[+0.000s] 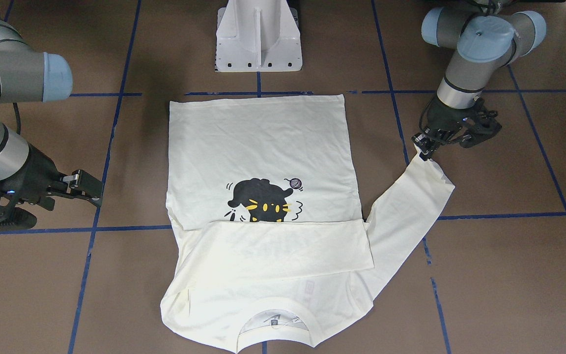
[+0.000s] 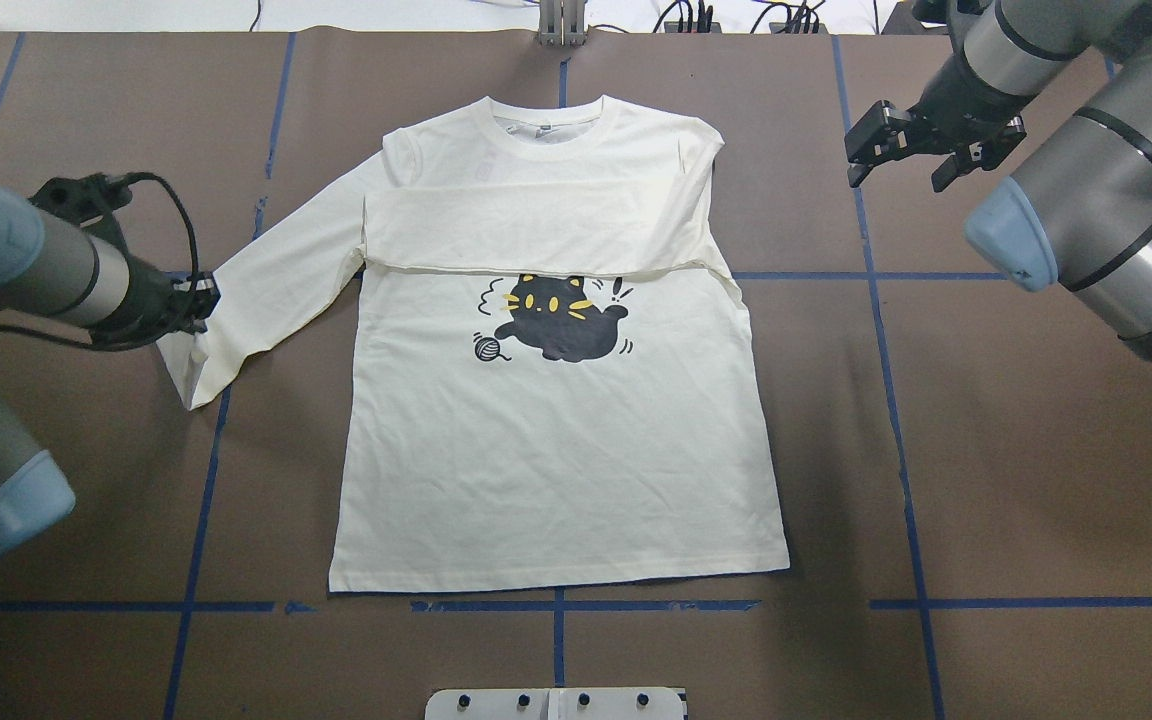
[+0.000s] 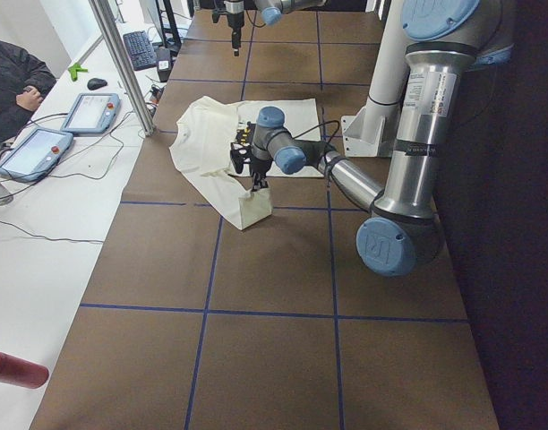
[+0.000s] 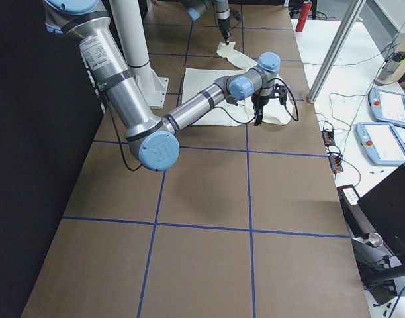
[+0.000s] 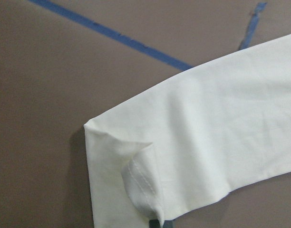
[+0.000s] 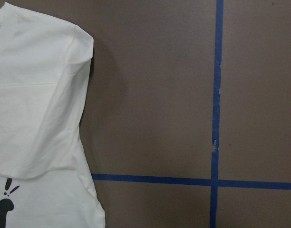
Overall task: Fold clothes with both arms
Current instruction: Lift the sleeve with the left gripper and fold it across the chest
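Left gripper [image 1: 424, 148]: clenched on the cuff [image 5: 140, 185], which is pinched at its edge and raised a little off the table [image 2: 986, 450]
Sleeve [image 2: 276, 290]: laid out from the shoulder toward the robot's left, flat on the table except for the lifted end
Step in hand: judged to be the fold of this sleeve across the chest
Path: the cuff is best carried in a low arc over the shoulder seam, so that a straight crease is formed at the body's edge
Tension: only light pull should be kept, or the body may be dragged sideways
Landing: the cuff should be set down along the folded sleeve [image 2: 526, 235], which lies across the chest just above the cat print [image 2: 561, 320]
Release: the grip is best let go only once the cloth rests flat
Shirt [image 2: 556, 450]: spread face up at mid-table, collar far from the robot, hem near it
Right gripper [image 1: 91, 192]: released, nothing held, hung over bare table well apart from the shirt; the shoulder could be pinned by it if the body shifts
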